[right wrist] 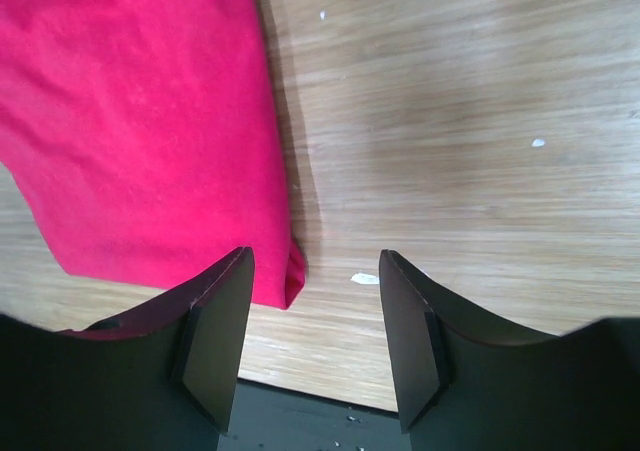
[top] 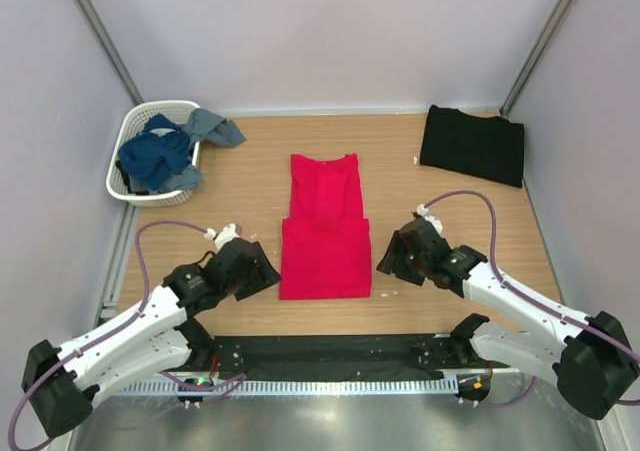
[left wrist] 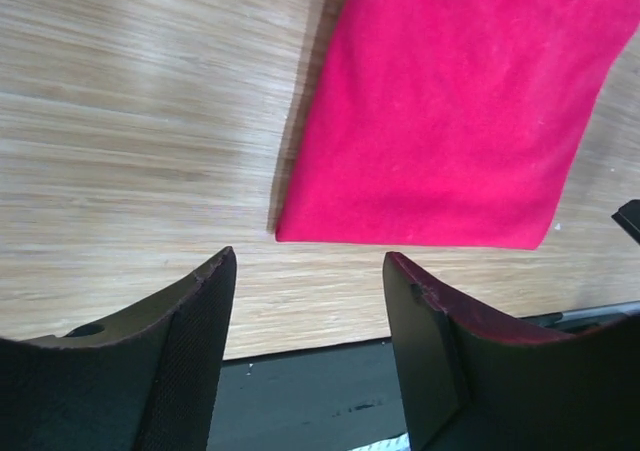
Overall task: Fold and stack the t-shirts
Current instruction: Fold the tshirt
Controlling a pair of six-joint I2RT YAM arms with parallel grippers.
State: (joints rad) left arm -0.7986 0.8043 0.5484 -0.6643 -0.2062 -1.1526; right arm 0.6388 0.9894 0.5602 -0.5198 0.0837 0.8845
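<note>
Wooden table [top: 250, 186], red t-shirt [top: 325, 241] partly folded at centre, black t-shirt [top: 472, 144] folded in far right corner, left gripper [top: 265, 274] low beside red shirt's left edge, jaws wide, empty, right gripper [top: 390, 256] beside its right edge, likewise wide, empty

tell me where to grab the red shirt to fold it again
Pinch the two near corners of the red shirt, one per gripper, coming in low from the outer sides. It lies flat, that end looks doubled, and the open left gripper and right gripper flank it.
</note>
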